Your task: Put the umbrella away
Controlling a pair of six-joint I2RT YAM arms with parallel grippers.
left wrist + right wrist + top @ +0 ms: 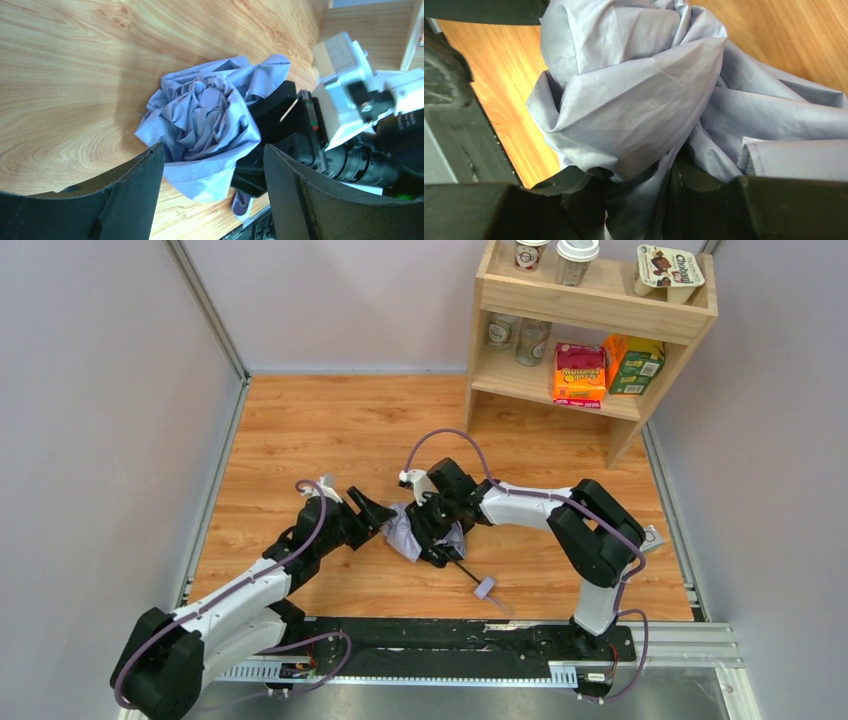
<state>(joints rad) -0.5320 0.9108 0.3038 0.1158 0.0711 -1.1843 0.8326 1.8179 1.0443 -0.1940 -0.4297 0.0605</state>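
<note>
1. Umbrella [405,532] is down on the desk [300,430], about midway between the left and right edges and nearer the near edge. Its pale lavender canopy is crumpled into a loose ball.
2. The slim black shaft [462,570] pokes out toward the near edge and ends in a small pale end piece [485,588] lying flat on the wood.
3. Right gripper [435,535] is on the bundle, fingers drawn close with a fold of fabric pinched between them. Its wrist view is nearly all cloth.
4. Left gripper [375,510] sits just left of the bundle, jaws spread wide, gripping nothing.
5. It's crowded here: the right wrist covers the canopy's right side, and both claws face each other across it.
6. A wooden shelf [590,310] stands well apart at the far right corner, with cups [576,260] on top and an orange box [580,375] and a green box [635,365] lower down.
</note>
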